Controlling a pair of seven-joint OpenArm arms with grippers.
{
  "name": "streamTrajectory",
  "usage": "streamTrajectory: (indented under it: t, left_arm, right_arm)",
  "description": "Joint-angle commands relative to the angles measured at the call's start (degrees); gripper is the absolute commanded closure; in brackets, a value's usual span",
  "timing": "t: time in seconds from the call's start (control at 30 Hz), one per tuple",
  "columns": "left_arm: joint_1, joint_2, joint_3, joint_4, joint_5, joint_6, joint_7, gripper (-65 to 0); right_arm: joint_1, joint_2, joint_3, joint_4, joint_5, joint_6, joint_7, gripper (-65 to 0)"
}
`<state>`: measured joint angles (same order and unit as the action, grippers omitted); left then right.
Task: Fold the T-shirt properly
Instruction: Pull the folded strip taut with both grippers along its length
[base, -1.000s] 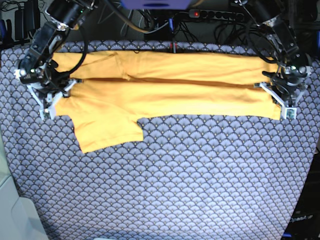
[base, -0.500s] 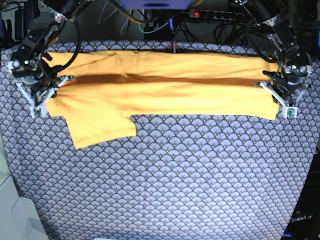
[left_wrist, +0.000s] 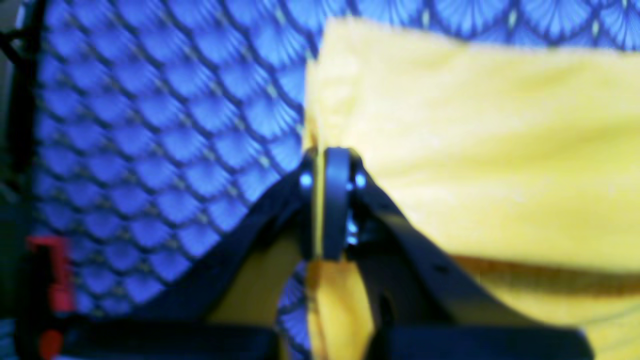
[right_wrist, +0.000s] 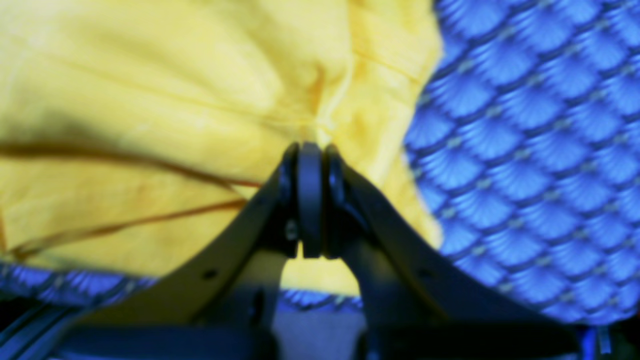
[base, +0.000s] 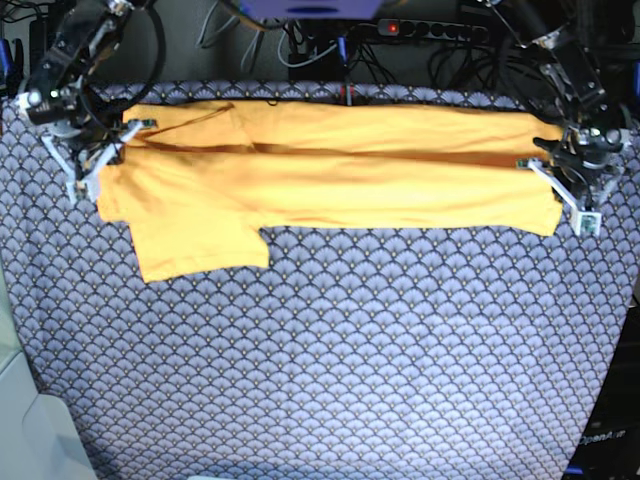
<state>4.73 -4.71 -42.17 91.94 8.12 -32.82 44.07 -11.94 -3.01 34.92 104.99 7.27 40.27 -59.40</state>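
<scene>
The yellow-orange T-shirt (base: 330, 180) lies as a long band across the back of the table, with one short sleeve (base: 200, 245) sticking out toward the front at the left. My right gripper (base: 88, 180) is at the shirt's left end. In the right wrist view this gripper (right_wrist: 310, 160) is shut on a pinch of the T-shirt (right_wrist: 175, 100). My left gripper (base: 572, 200) is at the shirt's right end. In the left wrist view it (left_wrist: 320, 165) is shut on the edge of the T-shirt (left_wrist: 475, 150).
A blue-grey scale-patterned cloth (base: 350, 360) covers the table under the shirt. A power strip (base: 430, 28) and cables run along the back edge. A pale object (base: 20, 420) sits at the front left corner.
The right gripper closed on the shirt's left end and moved it toward the back. The sleeve and the shirt's near edge shifted back with it. The left gripper moved back slightly.
</scene>
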Motion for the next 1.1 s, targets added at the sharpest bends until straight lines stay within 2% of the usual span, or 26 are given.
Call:
streamTrajectory:
  t: [0.0, 0.7, 0.9, 1.07]
  left_arm:
    - [-0.6, -0.8, -0.2, 1.3, 0.0, 0.3, -0.9, 0.0]
    - [2.0, -1.0, -0.2, 1.2, 0.1, 0.3, -0.8, 0.0]
    - [1.8, -3.9, -0.2, 0.4, -0.3, 0.3, 2.1, 0.0]
    - [1.9, -3.9, -0.2, 0.4, -0.2, 0.3, 2.1, 0.0]
  right_arm:
    - [0.1, 0.6, 0.0, 1.8, 0.8, -0.3, 0.5, 0.0]
    - [-5.4, 0.6, -0.1, 3.6, 1.1, -0.3, 0.6, 0.0]
    - [-5.4, 1.4, -0.1, 3.6, 1.1, -0.3, 0.6, 0.0]
    - [-5.4, 1.5, -0.1, 3.4, 1.1, -0.3, 0.6, 0.0]
